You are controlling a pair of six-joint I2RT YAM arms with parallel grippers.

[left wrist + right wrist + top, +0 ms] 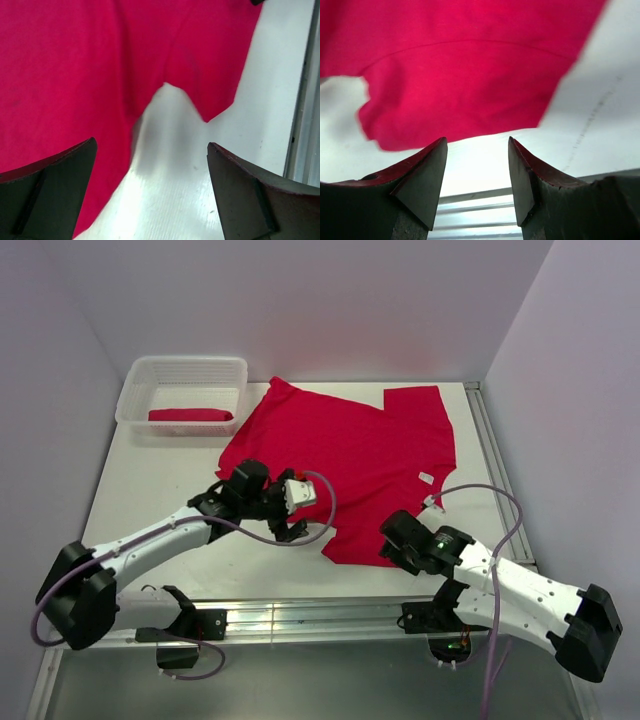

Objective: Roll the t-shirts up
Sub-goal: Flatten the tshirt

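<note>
far left at the back, we spot the white basket (135, 400) with one rolled t-shirt (190, 416) lying inside. moving right, our left gripper (288, 528) hangs at the near-left edge of the flat t-shirt (350, 450), fingers spread wide and empty, bare table (150, 490) showing between them. that red cloth lies open across the middle of the table. further right, our right gripper (390, 538) sits at the shirt's near hem, jaws apart, nothing pinched between them.
</note>
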